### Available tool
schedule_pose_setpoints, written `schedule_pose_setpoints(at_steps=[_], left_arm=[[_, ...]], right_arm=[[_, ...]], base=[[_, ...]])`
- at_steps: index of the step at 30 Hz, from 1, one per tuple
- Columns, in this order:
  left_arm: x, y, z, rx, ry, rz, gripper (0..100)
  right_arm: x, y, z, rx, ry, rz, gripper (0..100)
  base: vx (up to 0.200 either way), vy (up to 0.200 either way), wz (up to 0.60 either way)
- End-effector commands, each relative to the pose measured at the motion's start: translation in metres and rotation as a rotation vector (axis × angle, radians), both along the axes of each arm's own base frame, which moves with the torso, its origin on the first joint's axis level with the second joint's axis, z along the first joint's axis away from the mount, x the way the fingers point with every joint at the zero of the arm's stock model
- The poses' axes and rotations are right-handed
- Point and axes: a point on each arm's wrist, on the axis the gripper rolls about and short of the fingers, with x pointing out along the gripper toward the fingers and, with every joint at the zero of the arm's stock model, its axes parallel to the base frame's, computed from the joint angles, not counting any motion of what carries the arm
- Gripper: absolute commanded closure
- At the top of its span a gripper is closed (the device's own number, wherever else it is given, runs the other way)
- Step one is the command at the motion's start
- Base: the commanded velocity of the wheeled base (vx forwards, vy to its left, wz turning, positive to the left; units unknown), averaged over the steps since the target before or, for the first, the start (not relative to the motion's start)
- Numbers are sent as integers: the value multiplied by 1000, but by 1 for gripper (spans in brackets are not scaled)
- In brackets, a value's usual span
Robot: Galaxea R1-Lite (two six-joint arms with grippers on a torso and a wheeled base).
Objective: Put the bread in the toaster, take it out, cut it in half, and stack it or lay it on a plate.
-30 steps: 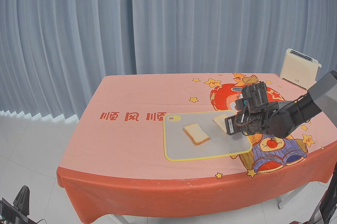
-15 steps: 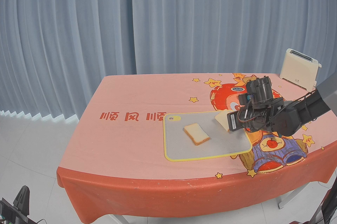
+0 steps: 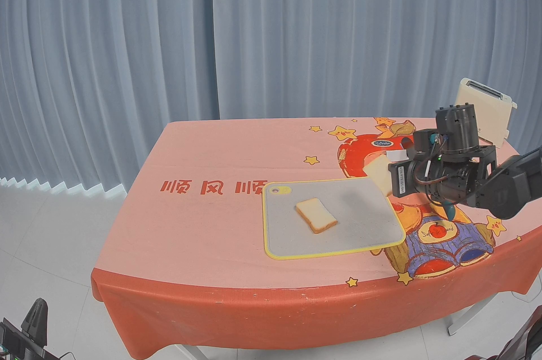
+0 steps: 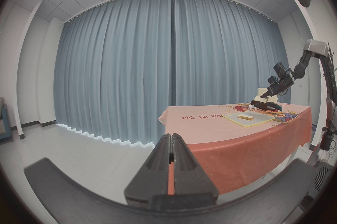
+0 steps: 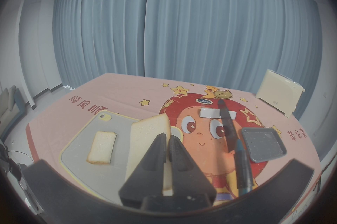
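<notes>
Right gripper [image 5: 167, 140] with pinched bread slice [image 5: 147, 137] now up off the cutting board [image 3: 361, 234], slice's near end hidden behind it.

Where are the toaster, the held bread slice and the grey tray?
toaster [image 5: 279, 93], right wrist view, on its broad side wall.
held bread slice [image 5: 147, 138], right wrist view, on its pale face.
grey tray [image 5: 263, 144], right wrist view, on its bare floor.

Held bread slice [image 3: 377, 173] higher, off board [image 3: 350, 234]
</notes>
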Motion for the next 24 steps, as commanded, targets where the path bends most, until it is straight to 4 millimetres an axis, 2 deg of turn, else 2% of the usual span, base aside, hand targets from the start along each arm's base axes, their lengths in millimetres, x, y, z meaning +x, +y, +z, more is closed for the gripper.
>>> schedule_pose_setpoints(at_steps=[1,3,17,24], left_arm=[[1,0,-5,0,14,0,100],[1,0,-5,0,14,0,100],[1,0,-5,-2,13,8,100],[1,0,-5,0,15,8,100]], right_arm=[[-23,-10,19,22,-53,-14,100],[-30,-12,22,41,-59,-35,100],[-42,-18,19,61,-44,-68,100],[-48,-22,24,68,-59,-71,100]], base=[[0,0,0],[0,0,0],[0,0,0],[0,-200,0]])
